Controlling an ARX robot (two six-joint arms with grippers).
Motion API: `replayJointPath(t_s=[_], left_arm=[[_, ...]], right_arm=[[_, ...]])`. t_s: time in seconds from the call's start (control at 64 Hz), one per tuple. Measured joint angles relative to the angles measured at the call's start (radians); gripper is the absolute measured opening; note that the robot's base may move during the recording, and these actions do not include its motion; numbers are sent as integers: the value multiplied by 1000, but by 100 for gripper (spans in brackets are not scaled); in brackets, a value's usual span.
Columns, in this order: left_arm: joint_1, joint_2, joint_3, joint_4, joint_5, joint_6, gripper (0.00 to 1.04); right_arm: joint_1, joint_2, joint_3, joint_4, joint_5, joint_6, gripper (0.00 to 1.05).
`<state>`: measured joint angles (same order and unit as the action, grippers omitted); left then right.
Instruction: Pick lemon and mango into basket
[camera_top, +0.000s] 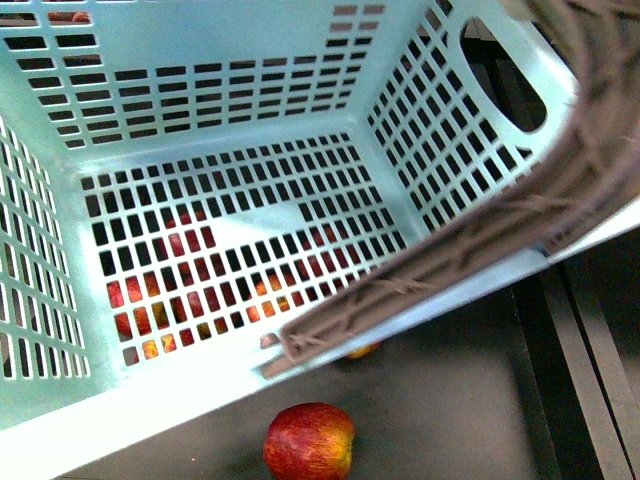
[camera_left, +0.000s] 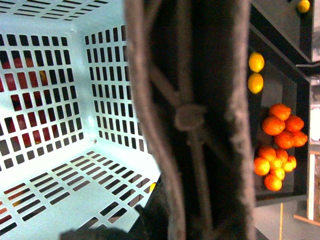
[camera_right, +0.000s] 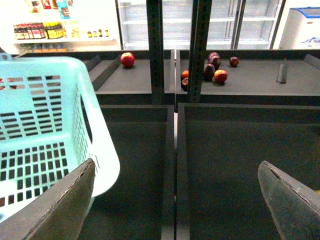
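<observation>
In the front view you look down into the basket (camera_top: 60, 300), which fills most of the frame and sits tilted. Its brown handle (camera_top: 480, 250) sweeps across the right side, close to the lens. Red and orange fruit shows only through the slotted floor, beneath the basket rather than in it. A red apple (camera_top: 308, 440) lies on the dark desk (camera_top: 450, 400) just outside the near wall. In the left wrist view the handle (camera_left: 190, 115) stands right in front of the camera and blocks the middle, with the basket's pale interior (camera_left: 105, 100) beside it. Beyond the handle, two yellow fruits (camera_left: 256, 72), possibly lemons, lie touching one another on a dark tray, near a heap of oranges (camera_left: 280, 145). You cannot tell from here whether the left end effector is closed or spread. In the right wrist view the right end effector (camera_right: 176, 165) has its fingers (camera_right: 65, 205) wide apart with nothing between them, above an empty-looking dark tray. The basket (camera_right: 100, 150) is to one side, apart from both fingers. Farther back an apple (camera_right: 127, 59) and a cluster of dark fruit (camera_right: 215, 70) rest on a shelf.
</observation>
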<state>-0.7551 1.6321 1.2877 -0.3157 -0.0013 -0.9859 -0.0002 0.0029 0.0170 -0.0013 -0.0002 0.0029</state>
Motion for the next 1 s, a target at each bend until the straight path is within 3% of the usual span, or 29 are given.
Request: replayJointPath(t_s=[0.188,0.359,0.5,0.594,0.641,0.734,0.859,1.0], left_arm=[[-48,-11,-3,122,28,16,5],[-56,-29,-4,132,36,23,5],[-54,-29,-9,132,18,24,5],[-52,-29,-10,132,14,26,5],[-51,-29,-10,132,17,25,5],[-52,-29,-10,132,29,25,5],[-54,-29,-10,132,31,24,5],[-53,-29,-10,132,22,24,5]], right_arm=[[0,0,0,0,0,0,96],[0,0,0,0,-1,0,96],[-51,153,80,-180,-151,32,96],[-143,273,117,-74,-236,57,96],[-235,386,145,32,-306,55,96],[-383,649,195,247,-334,48,96],[-542,1252,407,592,-236,6,96],[-590,1793,679,545,-131,-4,96]])
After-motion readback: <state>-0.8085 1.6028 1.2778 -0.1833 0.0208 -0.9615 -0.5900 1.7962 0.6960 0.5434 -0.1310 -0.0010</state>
